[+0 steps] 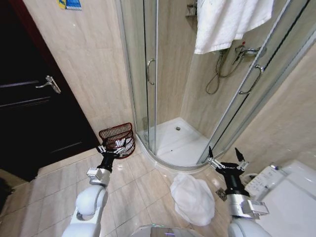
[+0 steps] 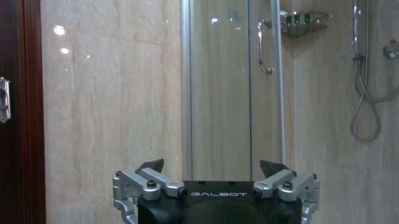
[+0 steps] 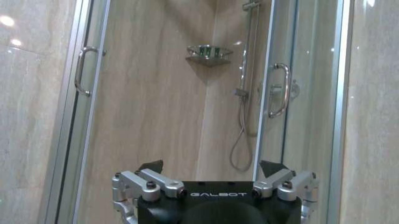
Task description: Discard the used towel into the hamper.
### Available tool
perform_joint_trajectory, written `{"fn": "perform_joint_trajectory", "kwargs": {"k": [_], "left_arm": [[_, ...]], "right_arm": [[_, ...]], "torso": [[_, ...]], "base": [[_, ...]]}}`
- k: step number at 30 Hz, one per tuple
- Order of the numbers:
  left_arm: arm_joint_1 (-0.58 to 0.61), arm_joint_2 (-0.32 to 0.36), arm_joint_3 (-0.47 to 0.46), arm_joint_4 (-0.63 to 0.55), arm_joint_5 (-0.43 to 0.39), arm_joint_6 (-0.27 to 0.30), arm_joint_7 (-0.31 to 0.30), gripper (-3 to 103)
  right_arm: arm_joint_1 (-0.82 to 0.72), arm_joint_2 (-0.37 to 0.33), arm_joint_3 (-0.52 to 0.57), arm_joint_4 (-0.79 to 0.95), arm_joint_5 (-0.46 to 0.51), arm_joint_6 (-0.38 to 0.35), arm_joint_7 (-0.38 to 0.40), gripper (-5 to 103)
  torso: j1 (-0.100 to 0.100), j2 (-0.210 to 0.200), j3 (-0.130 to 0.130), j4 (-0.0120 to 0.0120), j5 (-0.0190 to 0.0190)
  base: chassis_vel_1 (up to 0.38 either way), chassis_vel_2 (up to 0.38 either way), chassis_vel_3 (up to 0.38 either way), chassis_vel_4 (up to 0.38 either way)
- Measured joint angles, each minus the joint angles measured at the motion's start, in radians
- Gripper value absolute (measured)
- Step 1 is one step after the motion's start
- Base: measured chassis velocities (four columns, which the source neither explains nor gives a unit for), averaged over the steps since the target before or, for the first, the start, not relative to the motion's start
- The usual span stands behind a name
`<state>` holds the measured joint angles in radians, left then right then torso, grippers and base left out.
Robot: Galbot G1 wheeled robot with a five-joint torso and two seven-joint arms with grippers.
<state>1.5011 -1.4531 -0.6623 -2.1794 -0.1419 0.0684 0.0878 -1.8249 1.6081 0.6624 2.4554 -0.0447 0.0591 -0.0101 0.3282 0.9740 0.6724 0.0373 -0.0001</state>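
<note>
Holding both arms raised, I have the left gripper [image 1: 114, 148] and right gripper [image 1: 226, 157] released and empty. My target, the crumpled white cloth towel [image 1: 193, 198], lies on the tiled floor just outside the shower tray's curved edge, below the right gripper. That dark red-brown open-weave wire hamper [image 1: 117, 138] stands in the wall corner beside the shower. Nothing is grasped yet; next I judge a reach down for the towel.
</note>
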Motion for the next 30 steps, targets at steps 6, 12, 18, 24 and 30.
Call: {"fn": "perform_joint_trajectory", "kwargs": {"k": [6, 12, 18, 24, 30], "left_arm": [[-0.006, 0.004, -0.002, -0.008, 0.001, 0.008, 0.009, 100], [-0.021, -0.003, -0.010, -0.018, 0.000, 0.043, 0.012, 100], [-0.022, 0.001, -0.011, -0.033, 0.001, 0.067, 0.020, 100], [-0.017, 0.003, -0.006, -0.033, 0.001, 0.062, 0.024, 100], [-0.024, 0.003, -0.005, -0.039, 0.001, 0.061, 0.030, 100]], "right_arm": [[-0.002, 0.000, 0.005, 0.002, 0.002, 0.002, -0.001, 100], [-0.007, 0.000, 0.006, 0.001, 0.011, 0.005, -0.005, 100], [-0.005, 0.000, 0.007, -0.004, 0.015, 0.005, -0.012, 100], [-0.004, 0.000, 0.010, -0.006, 0.017, 0.005, -0.013, 100], [-0.003, 0.000, 0.010, -0.003, 0.017, 0.005, -0.013, 100]], "torso": [[0.012, 0.026, 0.014, 0.0000, 0.0001], [0.026, 0.059, 0.033, 0.0000, 0.0000], [0.038, 0.086, 0.047, 0.0000, 0.0001], [0.052, 0.117, 0.065, 0.0000, 0.0001], [0.066, 0.147, 0.081, 0.0000, 0.0000]], "base": [[0.000, 0.000, 0.000, 0.000], [0.000, 0.000, 0.000, 0.000], [0.000, 0.000, 0.000, 0.000], [0.000, 0.000, 0.000, 0.000], [0.000, 0.000, 0.000, 0.000]]}}
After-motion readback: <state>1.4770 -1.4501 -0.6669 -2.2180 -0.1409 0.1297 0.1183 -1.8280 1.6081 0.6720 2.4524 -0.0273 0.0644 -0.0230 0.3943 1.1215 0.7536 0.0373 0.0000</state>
